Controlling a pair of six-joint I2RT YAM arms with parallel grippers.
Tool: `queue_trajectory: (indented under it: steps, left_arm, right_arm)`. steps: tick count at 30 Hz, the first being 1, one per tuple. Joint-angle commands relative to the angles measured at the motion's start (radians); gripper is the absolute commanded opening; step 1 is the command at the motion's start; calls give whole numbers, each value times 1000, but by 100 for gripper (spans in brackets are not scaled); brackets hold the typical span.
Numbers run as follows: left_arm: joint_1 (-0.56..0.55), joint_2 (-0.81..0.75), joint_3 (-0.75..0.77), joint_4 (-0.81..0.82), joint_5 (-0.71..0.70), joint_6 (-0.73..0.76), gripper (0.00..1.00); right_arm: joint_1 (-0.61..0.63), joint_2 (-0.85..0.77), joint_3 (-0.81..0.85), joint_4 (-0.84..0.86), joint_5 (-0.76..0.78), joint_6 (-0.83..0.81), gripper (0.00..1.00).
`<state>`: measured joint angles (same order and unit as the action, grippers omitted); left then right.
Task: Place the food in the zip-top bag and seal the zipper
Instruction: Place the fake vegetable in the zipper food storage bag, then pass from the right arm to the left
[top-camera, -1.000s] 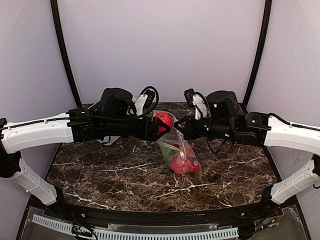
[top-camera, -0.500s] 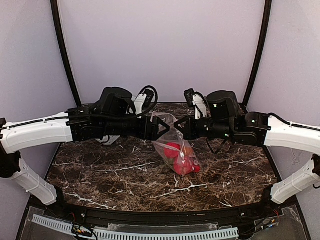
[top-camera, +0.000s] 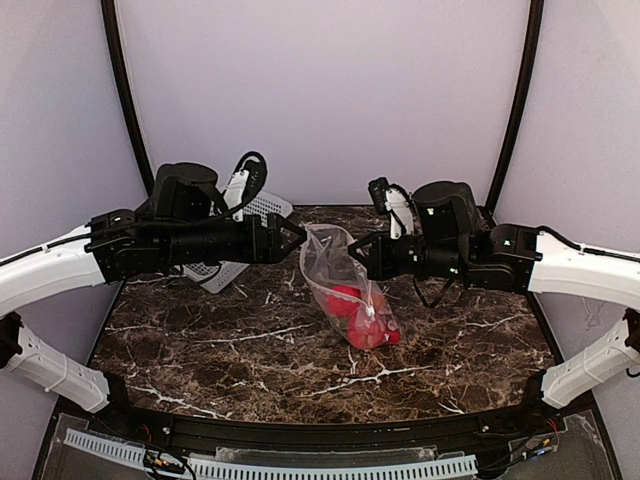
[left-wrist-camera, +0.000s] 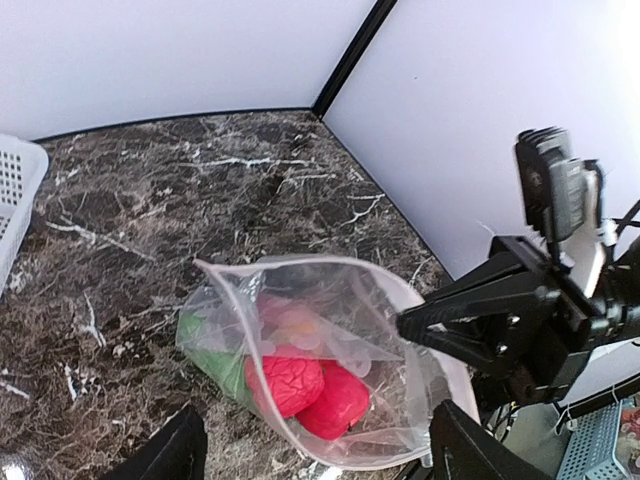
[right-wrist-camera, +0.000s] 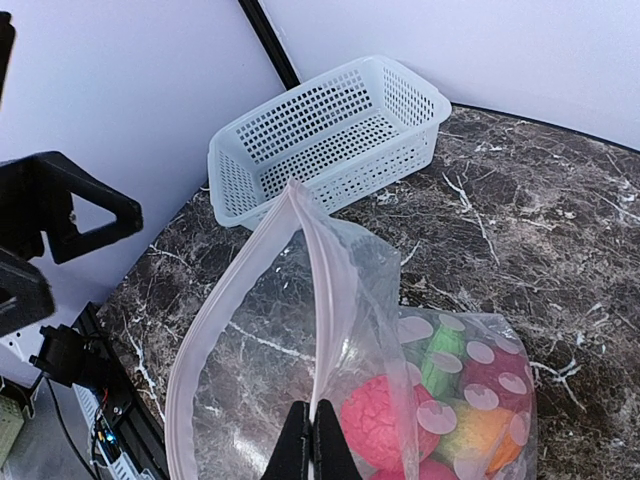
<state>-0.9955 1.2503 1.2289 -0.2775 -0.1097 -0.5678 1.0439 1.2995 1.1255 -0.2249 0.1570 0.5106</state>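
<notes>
I'm looking down from high behind the rig over the table (top-camera: 250, 350). My left wrist camera is facing right, close above the zip-top bag (left-wrist-camera: 390, 300); the right wrist one is facing left, nearer still. All three are sharing it.

Bright, even light; sharp frames

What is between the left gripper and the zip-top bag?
Nothing: the top view shows the left gripper's fingertips right at the rim of the open zip-top bag.
</notes>
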Motion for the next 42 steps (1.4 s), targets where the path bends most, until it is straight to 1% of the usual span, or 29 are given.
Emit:
queue_trajectory:
  steps: [1, 3, 4, 5, 6, 10, 11, 12, 14, 15, 16, 17, 19, 23, 26, 28, 30, 33, 34, 35, 39, 41, 42]
  left_arm:
    - [28, 13, -84, 27, 73, -79, 77]
    - [38, 25, -110, 69, 101, -97, 77]
    - [43, 29, -124, 100, 154, -103, 75]
    - [56, 38, -130, 131, 176, -118, 74]
    - [63, 44, -139, 145, 209, -123, 68]
    - [78, 77, -138, 191, 265, -140, 57]
    - [78, 89, -137, 199, 271, -143, 52]
    - [78, 95, -137, 204, 282, -144, 49]
    - [78, 108, -138, 225, 304, -150, 35]
    - [78, 112, -137, 243, 312, -154, 22]
    - [78, 112, -136, 253, 325, -155, 15]
    - [79, 109, -127, 264, 329, -155, 5]
    - [79, 96, -97, 262, 339, -144, 1]
    - [79, 51, -55, 269, 359, -138, 1]
    - [78, 10, -70, 318, 371, -161, 1]
    - [77, -7, -86, 321, 368, -167, 1]
    - [77, -25, -113, 317, 336, -174, 1]
    - [78, -52, -166, 317, 244, -191, 1]
    - [78, -72, -199, 321, 223, -203, 1]
    - [78, -84, -215, 324, 176, -209, 1]
    - [81, -147, -280, 314, 34, -215, 1]
    - [90, -169, -287, 304, 7, -210, 1]
    - [93, -171, -285, 300, 3, -208, 1]
  right_arm:
    - [-6, -22, -1, 27, 1, 12, 0]
    - [-6, -22, -4, 27, -2, 14, 0]
    - [-6, -23, -4, 27, -4, 16, 0]
    - [-6, -22, -4, 27, -6, 16, 0]
    - [-6, -23, -4, 27, -7, 17, 0]
    - [-6, -31, -11, 27, -7, 21, 0]
    - [-7, -32, -13, 27, -4, 23, 0]
    - [-6, -33, -14, 27, -3, 24, 0]
    - [-6, -32, -10, 26, -2, 19, 0]
    - [-6, -31, -4, 25, -3, 11, 0]
    - [-6, -28, 7, 20, -5, 0, 0]
    - [-6, -24, 26, 12, -5, -16, 0]
    - [-6, -11, 77, -19, 5, -56, 0]
    - [-5, 22, 188, -62, 36, -141, 0]
    - [-5, 43, 241, -64, 46, -184, 0]
    - [-6, 63, 264, -62, 47, -201, 0]
    - [-6, 87, 277, -59, 46, -202, 0]
    - [-5, 114, 277, -51, 22, -197, 1]
    - [-6, 118, 273, -48, 13, -193, 6]
    - [-5, 118, 270, -45, 5, -190, 14]
    - [-6, 67, 232, -26, 23, -192, 50]
    - [-6, 13, 200, -10, 14, -209, 64]
    - [-6, -11, 183, -6, 3, -220, 68]
